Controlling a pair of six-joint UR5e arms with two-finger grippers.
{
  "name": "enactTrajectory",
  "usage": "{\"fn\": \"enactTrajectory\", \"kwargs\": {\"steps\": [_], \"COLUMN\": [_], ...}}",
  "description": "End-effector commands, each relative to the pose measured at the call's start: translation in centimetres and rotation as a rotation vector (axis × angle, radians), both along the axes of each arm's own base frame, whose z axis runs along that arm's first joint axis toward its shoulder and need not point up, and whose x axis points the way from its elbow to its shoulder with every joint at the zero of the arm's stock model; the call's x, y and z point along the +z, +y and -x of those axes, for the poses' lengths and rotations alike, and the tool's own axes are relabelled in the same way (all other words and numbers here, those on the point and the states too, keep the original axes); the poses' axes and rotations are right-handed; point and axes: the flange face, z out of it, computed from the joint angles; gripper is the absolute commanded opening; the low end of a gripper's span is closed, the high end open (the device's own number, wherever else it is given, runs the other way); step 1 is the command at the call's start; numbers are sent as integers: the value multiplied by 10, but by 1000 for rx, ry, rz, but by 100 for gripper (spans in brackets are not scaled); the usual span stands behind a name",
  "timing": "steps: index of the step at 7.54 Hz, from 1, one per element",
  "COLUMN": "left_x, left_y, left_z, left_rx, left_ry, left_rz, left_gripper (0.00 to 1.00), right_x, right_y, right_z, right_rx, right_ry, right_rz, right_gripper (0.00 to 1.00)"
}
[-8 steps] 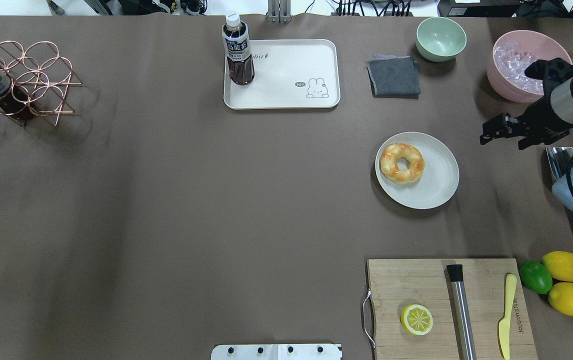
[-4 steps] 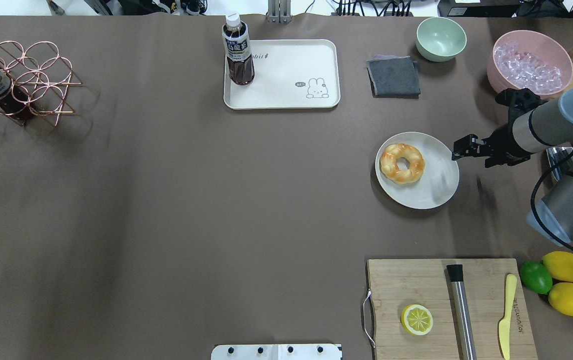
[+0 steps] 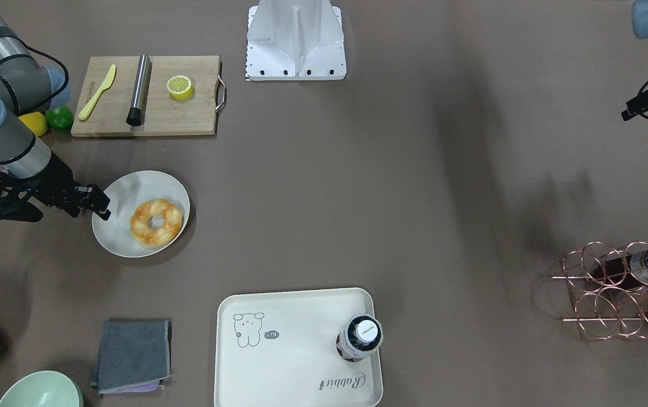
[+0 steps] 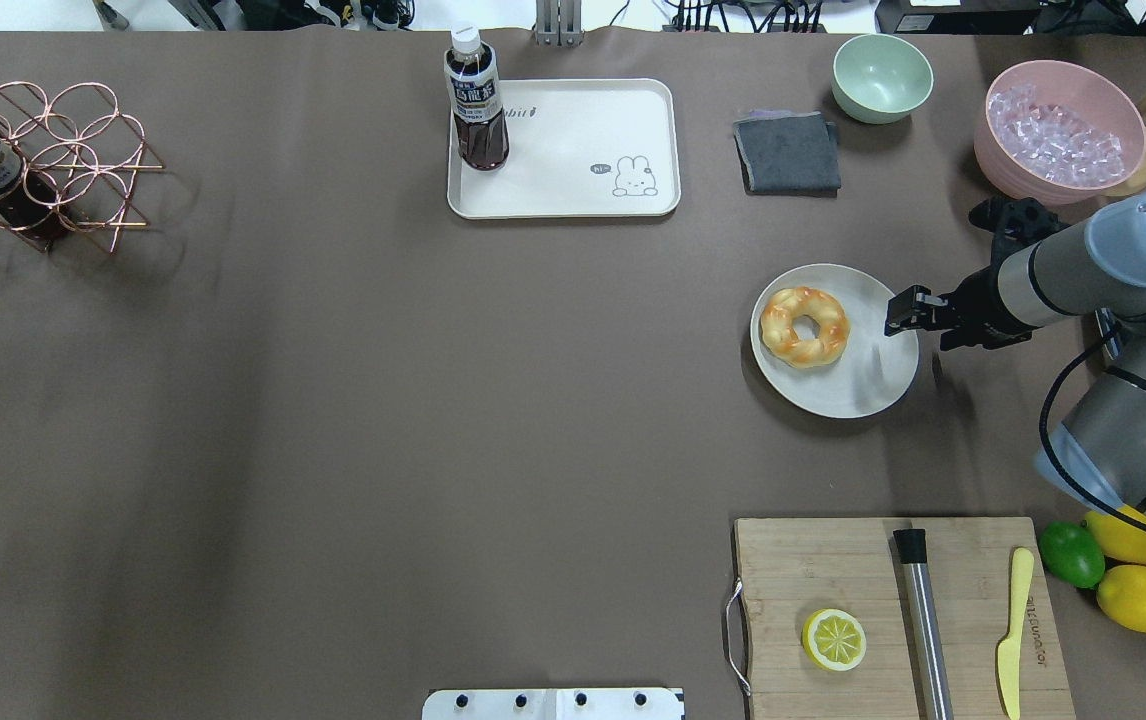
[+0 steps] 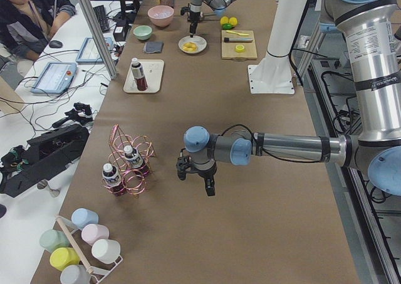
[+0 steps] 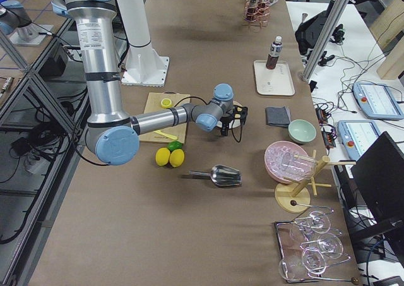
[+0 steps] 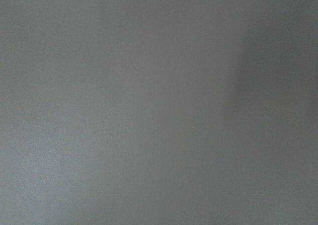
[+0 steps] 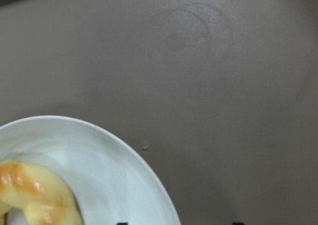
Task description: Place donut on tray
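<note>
The donut (image 4: 804, 326), a glossy golden-orange ring, lies on the left part of a round off-white plate (image 4: 863, 385). It also shows in the front view (image 3: 156, 221) and in the right wrist view (image 8: 35, 192). My right gripper (image 4: 895, 313) is open and empty over the plate's right rim, a short way right of the donut. The cream tray (image 4: 573, 190) with the grey drawing lies at the far middle of the table, with a dark drink bottle (image 4: 476, 100) standing in its left corner. My left gripper (image 3: 628, 112) hovers open and empty over bare table, far from both.
A grey cloth (image 4: 789, 152), a green bowl (image 4: 881, 76) and a pink bowl of ice (image 4: 1058, 130) sit behind the plate. A cutting board (image 4: 813, 570) with a lemon half (image 4: 833, 639) lies at the near right. A copper bottle rack (image 4: 43, 165) stands far left.
My right gripper has moved left and lower, from beside the pink bowl to over the plate's right rim. The donut, plate and tray have not moved.
</note>
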Motion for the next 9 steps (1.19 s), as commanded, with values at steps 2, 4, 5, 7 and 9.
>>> {"fn": "enactTrajectory", "kwargs": {"steps": [2, 4, 5, 7, 9], "left_x": [-1, -1, -1, -2, -2], "left_y": [0, -1, -2, -2, -2], "left_z": [-1, -1, -1, -1, -1], "left_rx": [2, 2, 0, 0, 0], "left_ry": [1, 1, 1, 1, 1], "left_rz": [-2, -2, -2, -4, -4], "left_gripper": [98, 98, 98, 98, 98], "right_x": [0, -6, -16, -42, -58], "right_y": [13, 14, 16, 14, 1], "right_z": [16, 15, 14, 7, 1], "right_rx": [38, 39, 38, 46, 90], "right_ry": [-25, -34, -48, -87, -111], "right_rz": [19, 13, 3, -25, -11], "right_gripper": [18, 0, 0, 0, 0]}}
